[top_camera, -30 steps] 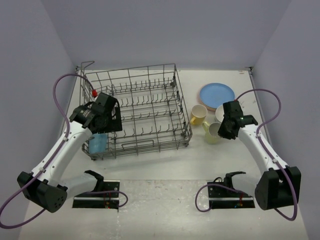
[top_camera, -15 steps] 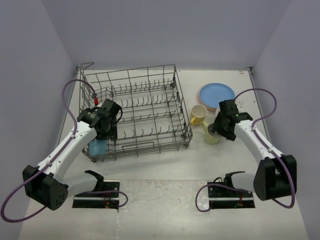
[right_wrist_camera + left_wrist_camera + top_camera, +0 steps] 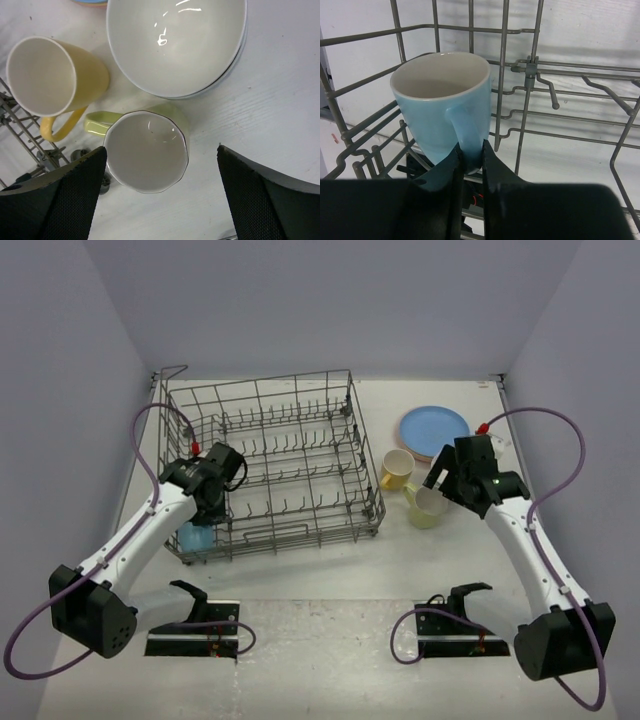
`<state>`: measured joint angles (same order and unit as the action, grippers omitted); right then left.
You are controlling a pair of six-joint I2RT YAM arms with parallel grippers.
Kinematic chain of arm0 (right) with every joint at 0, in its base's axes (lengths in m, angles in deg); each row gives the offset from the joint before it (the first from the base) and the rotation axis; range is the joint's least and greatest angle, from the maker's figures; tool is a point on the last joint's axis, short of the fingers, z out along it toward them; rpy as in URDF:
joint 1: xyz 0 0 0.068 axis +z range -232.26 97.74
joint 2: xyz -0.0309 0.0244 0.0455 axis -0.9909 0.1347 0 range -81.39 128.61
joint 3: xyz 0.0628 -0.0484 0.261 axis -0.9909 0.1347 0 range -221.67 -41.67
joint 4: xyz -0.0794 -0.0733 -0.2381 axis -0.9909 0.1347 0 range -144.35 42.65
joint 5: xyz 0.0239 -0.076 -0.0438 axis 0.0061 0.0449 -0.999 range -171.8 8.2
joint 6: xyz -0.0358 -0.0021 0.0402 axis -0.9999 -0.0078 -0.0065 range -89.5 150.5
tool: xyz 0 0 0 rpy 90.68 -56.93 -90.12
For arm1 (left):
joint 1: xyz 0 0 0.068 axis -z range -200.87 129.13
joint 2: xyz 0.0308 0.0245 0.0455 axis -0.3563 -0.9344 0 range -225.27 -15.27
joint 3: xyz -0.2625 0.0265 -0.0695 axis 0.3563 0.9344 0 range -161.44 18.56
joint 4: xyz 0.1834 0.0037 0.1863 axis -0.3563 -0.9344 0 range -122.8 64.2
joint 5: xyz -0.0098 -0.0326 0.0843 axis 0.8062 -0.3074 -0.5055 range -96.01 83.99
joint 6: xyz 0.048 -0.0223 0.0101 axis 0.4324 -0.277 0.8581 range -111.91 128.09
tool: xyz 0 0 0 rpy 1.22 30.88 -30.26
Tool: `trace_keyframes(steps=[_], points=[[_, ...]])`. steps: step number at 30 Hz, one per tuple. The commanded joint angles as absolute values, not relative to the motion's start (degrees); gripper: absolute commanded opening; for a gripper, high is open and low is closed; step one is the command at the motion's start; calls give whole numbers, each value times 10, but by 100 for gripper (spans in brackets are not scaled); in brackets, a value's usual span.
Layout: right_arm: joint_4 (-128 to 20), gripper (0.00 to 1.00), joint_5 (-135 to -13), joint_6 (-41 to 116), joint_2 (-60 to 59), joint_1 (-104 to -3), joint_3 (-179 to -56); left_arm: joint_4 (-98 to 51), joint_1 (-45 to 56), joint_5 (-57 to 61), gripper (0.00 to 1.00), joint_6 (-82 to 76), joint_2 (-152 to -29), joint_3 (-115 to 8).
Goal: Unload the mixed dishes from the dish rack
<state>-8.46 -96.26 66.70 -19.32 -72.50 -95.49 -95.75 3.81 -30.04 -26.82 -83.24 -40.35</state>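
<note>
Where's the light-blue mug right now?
In the top view the light-blue mug sits in the near-left corner of the dish rack. The left wrist view shows its handle pinched between the left fingers.

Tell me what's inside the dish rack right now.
Only a light-blue mug shows inside the dish rack, in its near left corner, its handle pinched by the left pincer. The left arm covers part of that corner, so anything beneath is hidden.

No writing, brand mark or number is legible in any view: the blue mug [image 3: 440,105], the yellow mug [image 3: 55,75], the white bowls [image 3: 175,45] and the wire rack [image 3: 258,381] show bare, unmarked surfaces.
</note>
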Motion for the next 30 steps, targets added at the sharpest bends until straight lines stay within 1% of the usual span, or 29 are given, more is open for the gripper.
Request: trace_keyframes(steps=[1, 6, 8, 9, 12, 14, 15, 17, 18, 20, 21, 22, 25, 29, 30], points=[[-71, 92, -986, 678, -215, -723, -989, -976, 37, -318, 0, -279, -832, -426], [-76, 92, -973, 669, -229, -723, -1001, -993, 39, -353, 0, -270, -814, -488], [-87, 92, -958, 658, -241, -723, -1001, -984, 39, -362, 0, -264, -797, -524], [-106, 92, -932, 652, -245, -723, -998, -960, 39, -356, 0, -258, -790, -534], [-155, 92, -866, 632, -263, -723, -986, -893, 39, -285, 0, -189, -758, -555], [-186, 92, -827, 611, -273, -723, -986, -866, 39, -245, 0, -174, -740, -569], [-196, 92, -782, 603, -275, -724, -988, -846, 39, -234, 0, -157, -736, -575], [-229, 92, -730, 585, -278, -723, -993, -814, 39, -192, 0, -135, -732, -584], [-242, 92, -668, 578, -277, -724, -995, -800, 39, -144, 0, -104, -728, -583], [-263, 92, -610, 577, -268, -722, -1017, -745, 39, -89, 0, -78, -722, -572], [-266, 93, -591, 581, -252, -714, -1028, -730, 39, -11, 0, -50, -721, -567], [-263, 93, -564, 582, -241, -707, -1041, -712, 39, 28, 0, -39, -719, -561], [-253, 94, -541, 589, -187, -667, -1101, -634, 41, 173, 0, 7, -710, -533], [-204, 94, -469, 605, -97, -620, -1183, -553, 46, 247, 0, 38, -704, -516], [-203, 94, -456, 619, -80, -609, -1207, -536, 45, 307, 0, 58, -699, -509]])
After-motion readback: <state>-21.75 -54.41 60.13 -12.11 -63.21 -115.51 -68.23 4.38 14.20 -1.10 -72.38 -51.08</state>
